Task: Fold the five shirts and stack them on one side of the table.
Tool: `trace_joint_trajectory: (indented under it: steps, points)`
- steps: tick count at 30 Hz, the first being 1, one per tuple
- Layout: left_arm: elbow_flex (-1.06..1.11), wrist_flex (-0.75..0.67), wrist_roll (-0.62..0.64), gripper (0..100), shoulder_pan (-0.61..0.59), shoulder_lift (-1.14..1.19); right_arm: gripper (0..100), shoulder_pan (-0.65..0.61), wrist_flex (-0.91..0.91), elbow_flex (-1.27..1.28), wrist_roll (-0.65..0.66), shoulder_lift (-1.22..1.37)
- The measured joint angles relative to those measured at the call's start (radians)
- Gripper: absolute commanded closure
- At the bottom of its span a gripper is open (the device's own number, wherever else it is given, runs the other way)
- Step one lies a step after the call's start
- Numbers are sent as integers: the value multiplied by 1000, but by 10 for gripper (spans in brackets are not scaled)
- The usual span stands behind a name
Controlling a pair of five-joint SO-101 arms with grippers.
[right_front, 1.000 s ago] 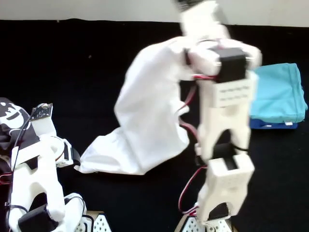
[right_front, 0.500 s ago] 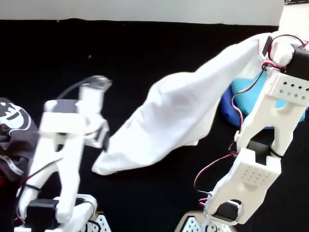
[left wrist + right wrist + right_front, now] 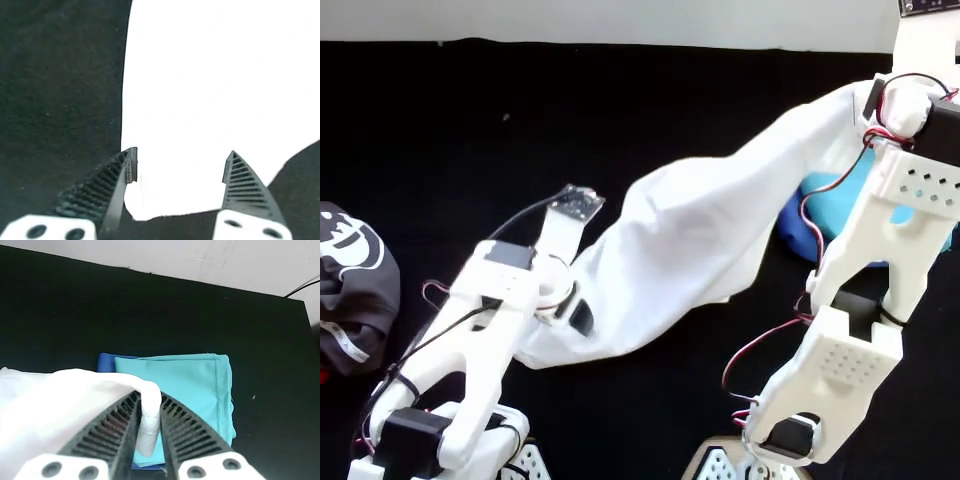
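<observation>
A white shirt (image 3: 700, 240) stretches across the table from low on the left up to the far right. My right gripper (image 3: 148, 407) is shut on its upper end, holding it in the air above a folded teal shirt (image 3: 190, 385) that lies on a blue shirt (image 3: 106, 361). My left gripper (image 3: 177, 170) is open, its fingers astride the white shirt's (image 3: 215, 90) lower end near the table. In the high view the left arm (image 3: 490, 330) meets the cloth at its low left corner. A black shirt with white print (image 3: 350, 280) lies bunched at the left edge.
The table is covered in black cloth (image 3: 520, 130). The teal and blue stack (image 3: 820, 205) sits at the right side, partly behind the right arm (image 3: 860, 300). A pale wall runs along the table's far edge.
The right arm swung right, carrying the white shirt's top over the teal stack. The left arm rose from the near left and came to the shirt's low end.
</observation>
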Motion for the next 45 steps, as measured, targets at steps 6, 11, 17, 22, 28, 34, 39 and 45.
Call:
trace_joint_trajectory:
  steps: [6,11,17,22,28,34,39,45]
  points:
    - [12,-6,0,969,0,0,993,0,37,0,-3,0]
    - [-101,55,0,992,-92,0,993,0,64,0,-112,0]
    - [-522,381,0,992,-256,2,993,0,68,0,-133,-110]
    - [-985,658,-2,992,-293,2,993,-25,68,0,-133,-281]
    - [-1430,816,-3,992,-318,0,993,-103,68,-9,-187,-439]
    - [-1646,830,-60,992,-419,-72,993,-115,68,-11,-276,-543]
    - [-1597,830,-107,992,-450,-66,993,-118,68,26,-325,-520]
    - [-1330,755,-110,992,-450,146,993,-147,68,218,-364,-308]
